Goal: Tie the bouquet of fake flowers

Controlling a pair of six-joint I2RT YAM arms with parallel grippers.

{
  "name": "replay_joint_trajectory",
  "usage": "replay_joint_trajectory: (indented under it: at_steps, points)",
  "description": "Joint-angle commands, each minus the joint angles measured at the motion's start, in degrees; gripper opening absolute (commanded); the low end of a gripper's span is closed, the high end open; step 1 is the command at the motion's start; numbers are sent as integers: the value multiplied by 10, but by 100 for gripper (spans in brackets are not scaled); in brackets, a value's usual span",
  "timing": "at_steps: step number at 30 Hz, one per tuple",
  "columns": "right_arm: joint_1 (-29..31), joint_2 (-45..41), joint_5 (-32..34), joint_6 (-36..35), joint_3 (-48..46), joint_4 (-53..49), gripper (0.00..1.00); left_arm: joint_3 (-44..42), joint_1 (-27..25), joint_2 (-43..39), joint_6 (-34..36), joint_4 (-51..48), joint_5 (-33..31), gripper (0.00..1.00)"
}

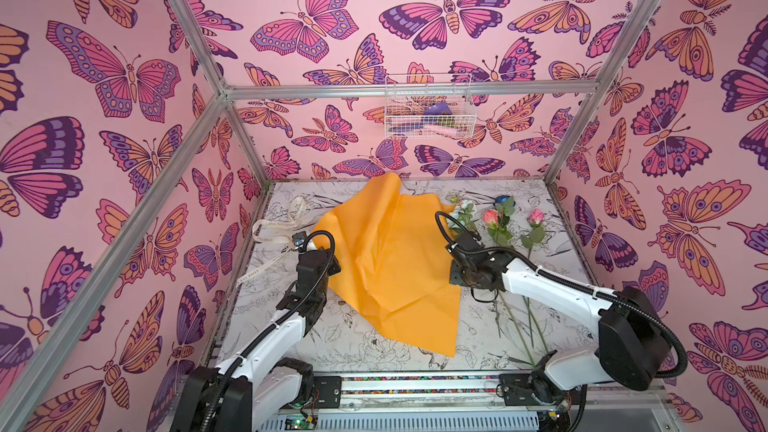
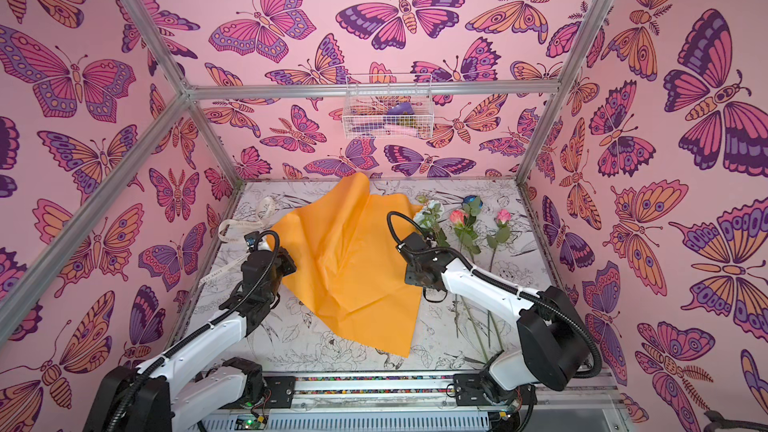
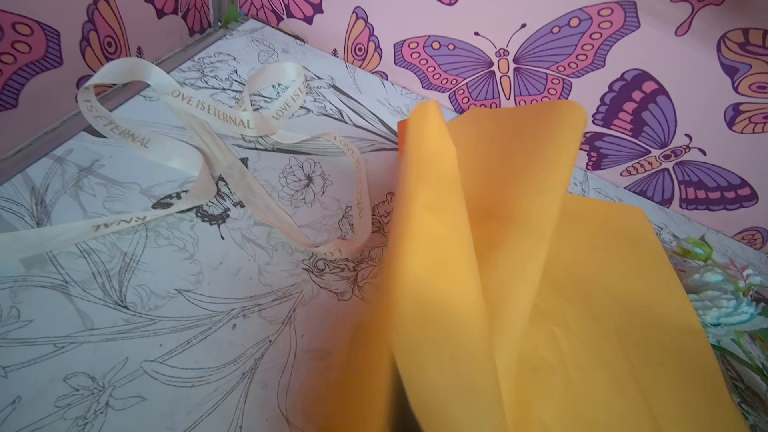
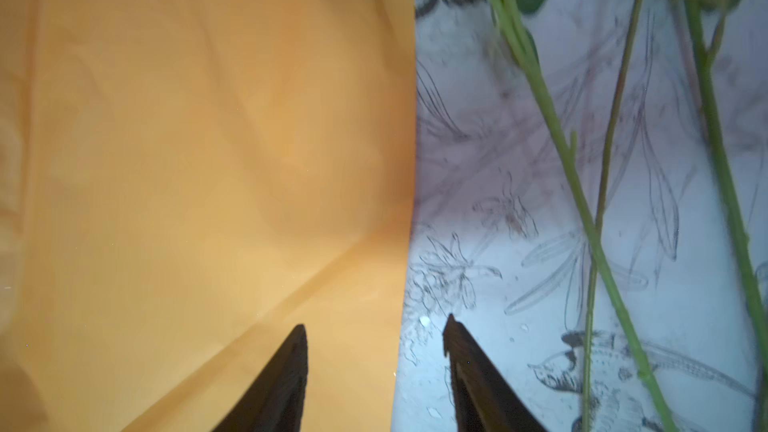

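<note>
Right hand: two dark fingertips stand apart, holding nothing. They sit low over the right edge of the orange paper sheet, one tip above paper and one above bare table.
Left hand: closed at the sheet's left edge. Its fingers are hidden, but it seems to pinch the paper, which rises there in a fold.
Fake flowers: loose on the table just right of the sheet, not yet wrapped. Heads point toward the back wall and the thin stems run toward the front.
Key relation: the stems lie roughly parallel to the sheet's right edge, just beside the right hand on its outer side. The right arm is much nearer.
Ribbon: cream, lettered, looped on the table left of the sheet, near the left hand.
Stage: probably early, since the flowers need gathering onto the paper before any tying.
</note>
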Motion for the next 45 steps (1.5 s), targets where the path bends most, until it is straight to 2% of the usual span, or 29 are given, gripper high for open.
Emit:
replay_joint_trajectory:
  at_steps: [1,6,12,18,23,31,36,45]
  points:
    - [-15,59,-5,-88,73,7,58,12,6,-16,13,-10,-1,0]
    - [-34,185,-51,-168,200,2,59,17,8,-21,10,-27,7,0]
    - [-45,330,-60,-229,326,-15,59,23,17,-26,9,-48,15,0]
    - [-56,399,-69,-237,363,-31,58,33,35,-15,10,-59,41,0]
    - [-72,391,-71,-204,313,-26,58,36,55,8,3,-48,63,0]
    - [-93,326,-59,-94,166,11,58,51,113,70,2,5,89,0]
    - [-93,271,-31,-35,93,30,58,84,124,146,13,41,132,0]
    - [-97,200,11,15,30,35,58,162,127,300,1,83,184,0]
